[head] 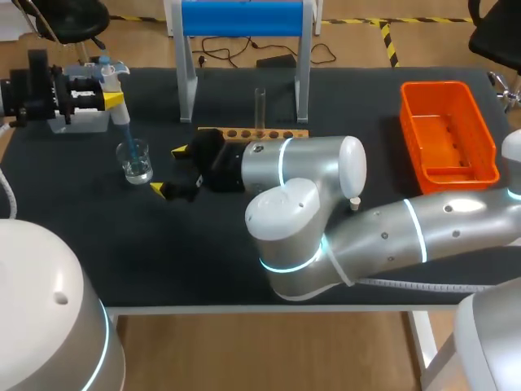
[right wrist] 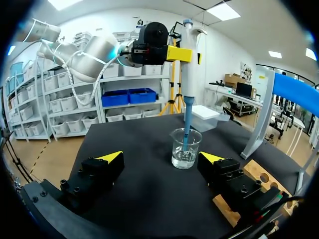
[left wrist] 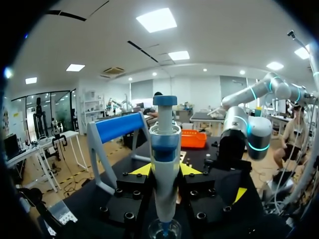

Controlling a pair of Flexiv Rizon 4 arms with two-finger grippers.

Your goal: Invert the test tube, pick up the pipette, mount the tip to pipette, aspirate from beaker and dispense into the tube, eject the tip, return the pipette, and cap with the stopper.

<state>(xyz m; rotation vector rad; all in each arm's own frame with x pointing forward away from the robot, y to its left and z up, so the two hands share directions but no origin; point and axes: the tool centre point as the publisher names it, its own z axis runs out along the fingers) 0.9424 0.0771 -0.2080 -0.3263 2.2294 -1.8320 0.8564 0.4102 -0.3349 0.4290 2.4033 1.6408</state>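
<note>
The left tool (left wrist: 165, 170) grips the pipette (left wrist: 165, 149), its lower end dipped in the beaker (head: 134, 160) near the surface's (head: 81, 244) left edge. The right tool (head: 169, 170) stands open just beside the beaker.

Left gripper (left wrist: 165, 170) level, fingers clamped on pipette (left wrist: 164, 142); right arm stretched across middle, gripper (head: 171, 169) fingers wide apart.

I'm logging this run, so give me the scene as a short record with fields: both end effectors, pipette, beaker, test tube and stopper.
left end effector: shut on the pipette, above the beaker
right end effector: open, empty, low over the table, facing the beaker
pipette: upright, tip down inside the beaker
beaker: on the table, clear liquid in it
test tube: upright in the wooden rack
stopper: lying on the table, away from the rack
</note>
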